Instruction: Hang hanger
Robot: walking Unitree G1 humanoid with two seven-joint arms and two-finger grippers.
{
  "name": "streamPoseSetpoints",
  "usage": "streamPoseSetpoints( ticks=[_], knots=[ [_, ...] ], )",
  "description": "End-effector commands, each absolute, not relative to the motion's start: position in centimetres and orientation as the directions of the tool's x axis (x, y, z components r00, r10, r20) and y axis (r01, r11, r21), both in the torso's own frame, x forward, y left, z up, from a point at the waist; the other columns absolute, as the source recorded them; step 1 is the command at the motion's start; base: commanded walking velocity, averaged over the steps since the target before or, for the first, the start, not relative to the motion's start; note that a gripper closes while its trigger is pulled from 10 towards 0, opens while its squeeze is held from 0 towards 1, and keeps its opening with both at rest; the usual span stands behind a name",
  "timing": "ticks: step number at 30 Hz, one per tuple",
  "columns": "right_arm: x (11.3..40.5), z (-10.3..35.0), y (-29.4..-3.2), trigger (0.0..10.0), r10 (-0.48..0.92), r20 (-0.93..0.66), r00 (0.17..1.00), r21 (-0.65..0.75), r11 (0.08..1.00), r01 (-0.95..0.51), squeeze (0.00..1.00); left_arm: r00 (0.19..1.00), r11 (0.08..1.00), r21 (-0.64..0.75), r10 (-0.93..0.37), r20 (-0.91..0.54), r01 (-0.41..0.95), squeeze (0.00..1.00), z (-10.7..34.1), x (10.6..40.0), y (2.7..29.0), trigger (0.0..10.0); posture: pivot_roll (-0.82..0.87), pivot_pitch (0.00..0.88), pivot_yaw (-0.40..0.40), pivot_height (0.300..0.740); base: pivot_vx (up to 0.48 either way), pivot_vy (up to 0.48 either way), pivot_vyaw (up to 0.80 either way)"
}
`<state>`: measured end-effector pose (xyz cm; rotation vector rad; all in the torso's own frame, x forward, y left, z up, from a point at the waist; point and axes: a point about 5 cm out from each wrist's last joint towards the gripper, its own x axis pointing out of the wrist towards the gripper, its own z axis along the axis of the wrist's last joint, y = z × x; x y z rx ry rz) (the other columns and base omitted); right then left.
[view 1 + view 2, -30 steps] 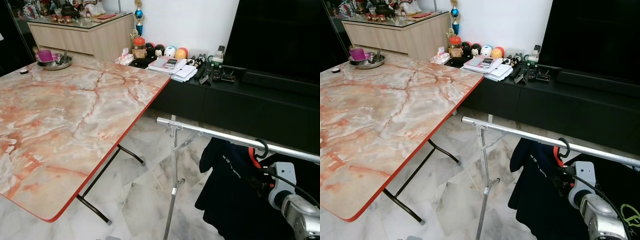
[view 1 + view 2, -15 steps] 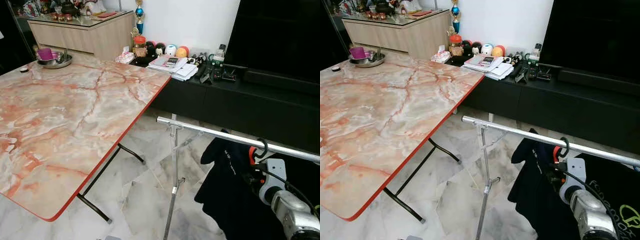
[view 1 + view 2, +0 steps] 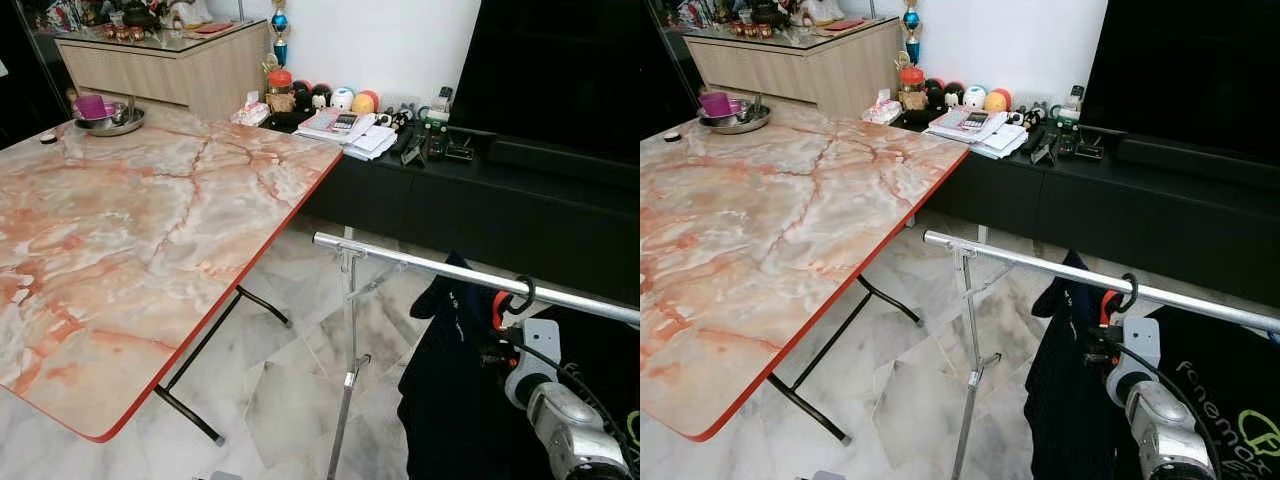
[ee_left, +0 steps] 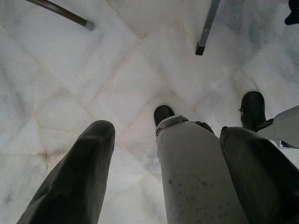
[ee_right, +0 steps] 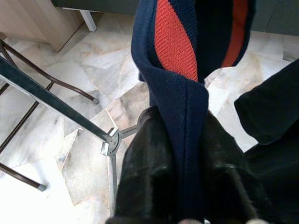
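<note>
One hanger (image 3: 498, 308) hangs by its black hook (image 3: 524, 296) on the silver rail (image 3: 420, 266) of a clothes rack, carrying a dark navy shirt (image 3: 450, 390) that drapes below the rail. The right claw (image 5: 184, 154) is closed on the shirt's navy collar with its red lining, its black fingers (image 5: 145, 172) pressed against the fabric on either side, just under the hook. The right arm (image 3: 555, 420) reaches up to it from the lower right. Another dark garment (image 3: 1225, 390) with pale lettering hangs beside it, further along the rail. The left claw (image 4: 163, 140) hangs idle, pointing at the marble floor (image 4: 70, 84), fingers spread apart with nothing between them. To the robot's left stands a folding table (image 3: 140, 220) with a pink marbled top and red edge, well apart from the rack.
</note>
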<state>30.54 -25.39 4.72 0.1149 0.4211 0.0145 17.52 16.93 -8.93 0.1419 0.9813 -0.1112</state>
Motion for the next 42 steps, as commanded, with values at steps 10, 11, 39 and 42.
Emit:
streamPoseSetpoints(
  ticks=[10,11,39,42],
  knots=[
    [31.1,7.6,-25.4,0.0,-0.03,-0.162,0.986,0.132,0.99,0.052,0.0,0.531,0.981,0.069,-0.039,-0.847,0.182,0.0,-9.2,17.0,16.8,10.0,0.08,0.058,-0.008,0.74,0.0,0.0,0.0],
    [31.0,7.7,-25.4,0.0,-0.035,-0.149,0.988,0.126,0.991,0.054,0.0,0.531,0.981,0.068,-0.04,-0.847,0.183,0.0,-9.2,17.0,16.7,10.0,0.08,0.057,-0.009,0.74,0.0,0.0,0.0],
    [22.3,-2.5,-21.7,2.4,0.053,-0.445,0.894,0.052,0.998,-0.034,0.0,0.529,0.98,0.07,-0.041,-0.847,0.187,0.0,-9.2,17.1,16.3,10.0,0.06,0.036,-0.01,0.74,0.0,0.0,0.0],
    [21.7,-4.2,-22.0,5.1,0.01,-0.543,0.84,0.035,0.999,0.011,0.0,0.532,0.981,0.07,-0.039,-0.846,0.183,0.0,-9.2,17.1,16.4,10.0,0.06,0.034,-0.006,0.74,0.0,0.0,0.0]
  ],
)
